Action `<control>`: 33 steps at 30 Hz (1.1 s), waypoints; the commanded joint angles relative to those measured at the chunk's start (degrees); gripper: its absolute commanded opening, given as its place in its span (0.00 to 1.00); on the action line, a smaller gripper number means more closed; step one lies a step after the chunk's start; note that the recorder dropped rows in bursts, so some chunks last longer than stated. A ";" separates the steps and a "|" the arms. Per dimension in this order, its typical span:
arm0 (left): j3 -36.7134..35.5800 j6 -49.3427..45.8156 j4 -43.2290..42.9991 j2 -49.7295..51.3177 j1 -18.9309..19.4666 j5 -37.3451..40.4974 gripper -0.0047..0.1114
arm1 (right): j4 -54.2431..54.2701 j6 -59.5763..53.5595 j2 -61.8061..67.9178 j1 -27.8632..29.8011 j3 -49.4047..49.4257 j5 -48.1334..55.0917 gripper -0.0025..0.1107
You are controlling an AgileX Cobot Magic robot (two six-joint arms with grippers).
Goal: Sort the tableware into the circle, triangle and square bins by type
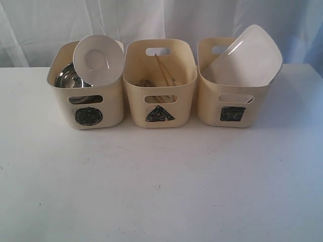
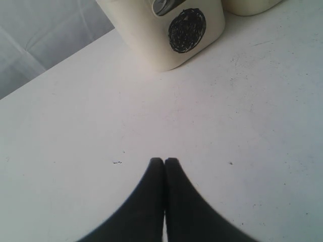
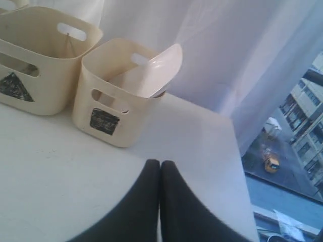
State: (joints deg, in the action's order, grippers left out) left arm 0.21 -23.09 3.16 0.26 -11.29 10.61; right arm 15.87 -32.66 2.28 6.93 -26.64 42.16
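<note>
On the white table (image 1: pixel 161 191) in the exterior view, you have three tubs in a row and no arm in sight. The circle bin (image 1: pixel 115 108) holds the shiny steel bowl (image 1: pixel 68 78), with the small white bowl (image 1: pixel 98 58) tipped on edge against its rim. The triangle bin (image 1: pixel 133 101) holds the wooden chopsticks (image 1: pixel 164 68). The white square plate (image 1: pixel 252 58) leans out of the square bin (image 1: pixel 207 106). Nothing lies loose on the table, so the sort looks finished.

In the left wrist view, your left gripper (image 2: pixel 164 161) has its fingers pressed together on nothing, above bare table short of the circle bin (image 2: pixel 202 35).

In the right wrist view, your right gripper (image 3: pixel 160 162) is likewise pinched closed and empty, near the square bin (image 3: pixel 86 108) and its plate (image 3: pixel 156 70).

If you must reseat anything, expect the plate and white bowl to be stiff, smooth, probably slippery and breakable. Take each by its exposed raised edge, not the flat face. The perched bowl looks likeliest to topple.
</note>
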 commanded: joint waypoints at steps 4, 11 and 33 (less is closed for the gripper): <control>-0.21 0.14 0.17 -0.26 -0.25 -0.11 0.04 | -2.05 0.42 -2.28 -0.21 4.50 -4.38 0.02; -0.21 0.14 0.17 -0.26 -0.25 -0.11 0.04 | -1.51 0.41 -2.28 -0.21 11.64 -9.34 0.02; -0.21 0.14 0.17 -0.26 -0.25 -0.11 0.04 | -4.32 -0.25 -2.28 -0.21 26.64 -19.21 0.02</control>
State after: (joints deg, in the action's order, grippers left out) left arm 0.21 -23.09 3.16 0.26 -11.29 10.61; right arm 11.78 -32.53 0.32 6.84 -0.30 26.35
